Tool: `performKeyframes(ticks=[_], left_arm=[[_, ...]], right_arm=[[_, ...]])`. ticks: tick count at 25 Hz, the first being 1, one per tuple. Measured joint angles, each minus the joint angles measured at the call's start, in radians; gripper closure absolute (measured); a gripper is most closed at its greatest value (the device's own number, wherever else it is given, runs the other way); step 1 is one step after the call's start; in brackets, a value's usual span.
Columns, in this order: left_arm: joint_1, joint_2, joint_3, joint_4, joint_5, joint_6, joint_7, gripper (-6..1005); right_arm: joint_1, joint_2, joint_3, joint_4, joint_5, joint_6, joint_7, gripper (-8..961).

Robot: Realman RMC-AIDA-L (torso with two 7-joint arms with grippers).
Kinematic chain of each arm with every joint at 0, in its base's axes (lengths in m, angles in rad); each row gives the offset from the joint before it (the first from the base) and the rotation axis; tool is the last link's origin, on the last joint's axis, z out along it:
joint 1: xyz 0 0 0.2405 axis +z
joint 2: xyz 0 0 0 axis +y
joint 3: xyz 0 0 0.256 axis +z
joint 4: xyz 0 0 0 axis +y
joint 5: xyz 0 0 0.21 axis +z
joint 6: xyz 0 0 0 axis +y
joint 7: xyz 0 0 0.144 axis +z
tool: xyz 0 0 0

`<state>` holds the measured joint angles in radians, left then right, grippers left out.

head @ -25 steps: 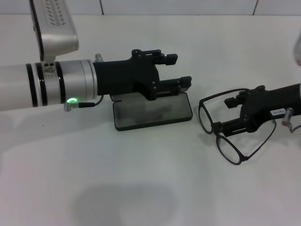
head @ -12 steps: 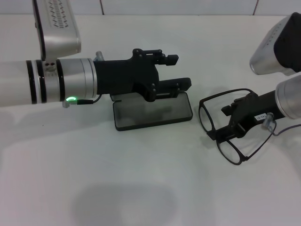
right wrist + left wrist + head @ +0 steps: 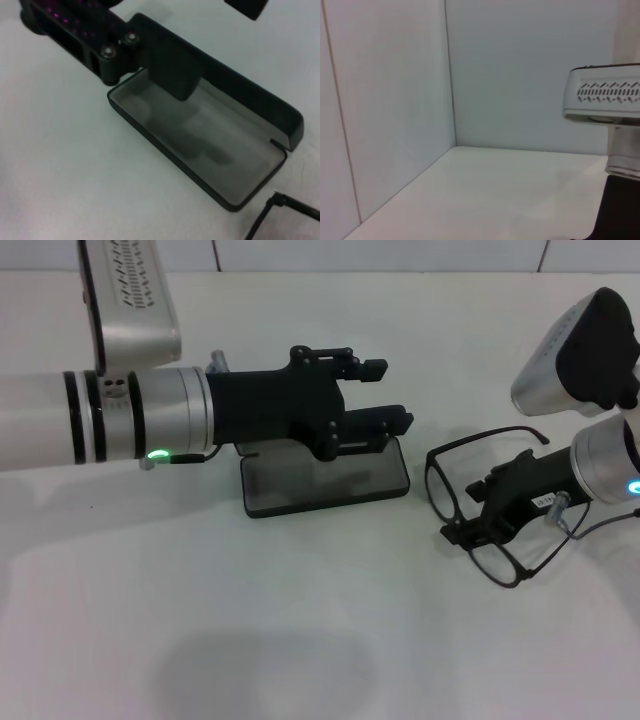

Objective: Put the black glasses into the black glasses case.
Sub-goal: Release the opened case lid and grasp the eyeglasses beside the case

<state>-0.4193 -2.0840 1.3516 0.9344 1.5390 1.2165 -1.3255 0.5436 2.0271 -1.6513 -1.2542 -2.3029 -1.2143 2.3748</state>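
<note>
On your left, the left gripper [image 3: 385, 395] is reaching across the white table [image 3: 300, 620] with its fingers spread, well above the raised lid at the far edge of the black glasses case [image 3: 325, 480], which is lying open near the middle with its grey lining facing up. Well to the right of the case, the right gripper [image 3: 462, 527] is lowering open over the frame of the black glasses [image 3: 447, 480], which are lying unfolded on the table, lenses toward the case.
</note>
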Motion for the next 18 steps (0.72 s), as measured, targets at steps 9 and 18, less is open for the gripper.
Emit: performKeyframes(ticks=[9,18], left_arm=[[0.005,-0.002,0.003,0.000,-0.002,0.021,0.002,347],[0.000,-0.002,0.004,-0.005,0.000,0.025,0.020,347]], right_arm=[[-0.003,-0.005,0.021,0.022,-0.060,0.024,0.053,391],[0.003,-0.005,0.021,0.021,-0.063,0.042,0.054,557]])
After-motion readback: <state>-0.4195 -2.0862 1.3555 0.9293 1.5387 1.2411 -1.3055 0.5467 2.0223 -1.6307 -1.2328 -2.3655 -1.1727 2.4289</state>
